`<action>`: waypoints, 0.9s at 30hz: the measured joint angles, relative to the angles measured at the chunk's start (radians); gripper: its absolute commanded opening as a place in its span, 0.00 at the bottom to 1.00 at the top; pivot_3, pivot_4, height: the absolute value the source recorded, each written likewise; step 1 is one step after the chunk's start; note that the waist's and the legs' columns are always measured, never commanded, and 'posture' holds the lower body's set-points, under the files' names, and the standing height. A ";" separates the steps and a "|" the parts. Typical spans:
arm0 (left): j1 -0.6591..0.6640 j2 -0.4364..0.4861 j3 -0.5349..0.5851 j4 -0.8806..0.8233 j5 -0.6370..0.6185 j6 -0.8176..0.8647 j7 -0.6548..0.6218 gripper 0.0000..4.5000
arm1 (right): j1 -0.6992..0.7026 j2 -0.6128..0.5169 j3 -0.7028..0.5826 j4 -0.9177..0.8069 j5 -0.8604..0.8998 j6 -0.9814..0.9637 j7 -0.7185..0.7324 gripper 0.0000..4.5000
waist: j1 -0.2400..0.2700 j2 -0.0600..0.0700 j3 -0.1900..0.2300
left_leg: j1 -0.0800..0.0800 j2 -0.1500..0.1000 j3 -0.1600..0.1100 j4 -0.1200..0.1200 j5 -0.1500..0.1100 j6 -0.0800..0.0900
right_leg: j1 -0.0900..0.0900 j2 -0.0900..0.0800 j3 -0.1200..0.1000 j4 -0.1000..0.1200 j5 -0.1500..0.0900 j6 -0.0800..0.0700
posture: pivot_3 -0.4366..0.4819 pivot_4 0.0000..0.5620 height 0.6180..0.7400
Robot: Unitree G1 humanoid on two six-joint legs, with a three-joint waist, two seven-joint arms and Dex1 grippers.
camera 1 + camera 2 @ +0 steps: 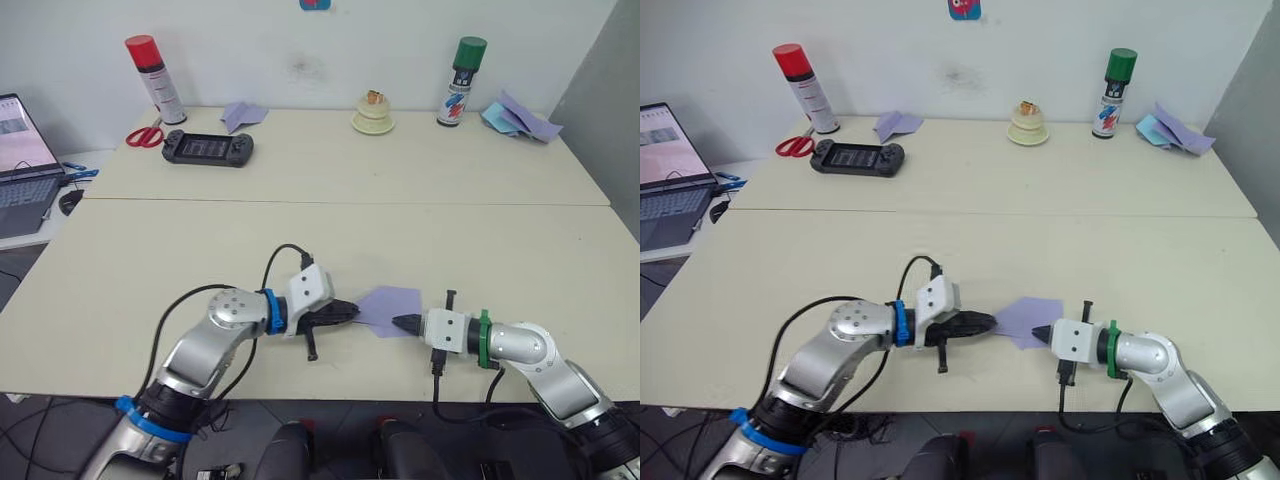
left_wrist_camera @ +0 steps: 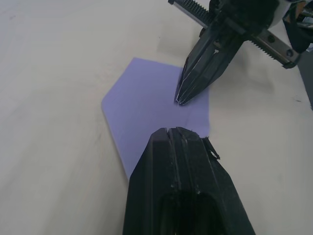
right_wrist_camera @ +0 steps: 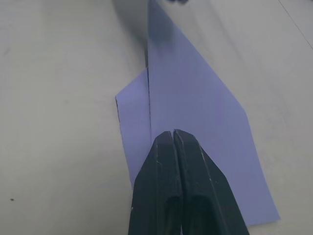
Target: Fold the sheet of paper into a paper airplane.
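From my head, the thin lavender folded paper sheet point(image 1: 390, 308) lay flat between my grippers. My left gripper point(image 2: 178, 131), fingers pressed together, moved above it, and my right gripper point(image 3: 173, 133), likewise closed, pinned it, probably sharpening creases.

- Left pincer point(image 2: 177, 131) covers the near edge of the sheet of paper point(image 2: 146, 105).
- Laptop point(image 1: 20, 165) is cut off by the head view's edge.
- Spray-can point(image 1: 459, 82) label is too small to read.

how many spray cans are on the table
2: a red-capped spray can at the far left near the scissors, and a green-capped spray can at the far right.
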 measured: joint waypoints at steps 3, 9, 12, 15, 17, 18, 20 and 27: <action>-0.004 -0.032 -0.022 0.072 0.031 -0.028 0.017 0.00 | 0.001 0.006 0.001 -0.010 -0.013 0.008 -0.001 0.01 | 0.000 0.000 0.000 | 0.000 0.000 0.000 0.000 0.000 0.000 | 0.000 0.000 0.000 0.000 0.000 0.000 | 0.48 0.27 0.85; -0.017 -0.049 -0.029 0.160 0.061 -0.100 0.012 0.00 | 0.006 0.012 0.000 -0.018 -0.022 0.016 -0.001 0.01 | 0.000 0.000 -0.001 | 0.000 0.000 -0.001 0.001 0.000 0.000 | 0.001 0.000 0.000 0.000 0.001 -0.002 | 0.48 0.27 0.85; -0.018 -0.051 -0.029 0.178 0.062 -0.120 0.004 0.00 | 0.013 0.016 -0.001 -0.026 -0.020 0.020 -0.001 0.01 | 0.000 0.000 -0.001 | 0.001 0.000 -0.001 0.001 0.000 0.000 | 0.001 0.000 0.000 0.001 0.001 -0.001 | 0.48 0.27 0.85; -0.019 -0.055 -0.028 0.191 0.063 -0.130 -0.001 0.00 | 0.019 0.026 -0.009 -0.027 -0.007 0.037 0.000 0.01 | 0.000 0.000 -0.002 | 0.001 0.000 -0.001 0.001 0.000 0.000 | 0.001 0.000 0.000 0.000 0.001 -0.001 | 0.48 0.27 0.85; -0.019 -0.074 -0.022 0.201 0.062 -0.123 0.004 0.00 | 0.019 0.028 -0.013 -0.027 0.000 0.048 0.002 0.01 | 0.000 0.001 -0.003 | 0.001 0.000 -0.001 0.002 0.000 0.000 | 0.002 0.000 0.000 0.000 0.001 -0.001 | 0.48 0.27 0.85; -0.019 -0.086 -0.019 0.205 0.061 -0.115 0.010 0.00 | 0.019 0.028 -0.014 -0.027 0.003 0.051 0.003 0.01 | 0.001 0.001 -0.003 | 0.002 0.000 -0.001 0.002 0.000 0.000 | 0.003 0.000 0.000 0.000 0.001 0.000 | 0.48 0.27 0.85; -0.019 -0.108 -0.014 0.208 0.058 -0.094 0.023 0.00 | 0.019 0.030 -0.014 -0.027 0.008 0.054 0.008 0.01 | 0.005 0.000 -0.003 | 0.002 -0.001 -0.001 0.003 0.000 0.000 | 0.004 0.000 -0.001 0.000 0.000 0.002 | 0.48 0.27 0.85; -0.025 -0.138 -0.002 0.208 0.058 -0.050 0.045 0.00 | 0.017 0.034 -0.014 -0.022 0.009 0.055 0.018 0.01 | 0.010 0.001 -0.004 | 0.002 -0.001 -0.001 0.003 0.000 0.000 | 0.004 0.000 0.000 0.000 0.000 0.003 | 0.48 0.27 0.85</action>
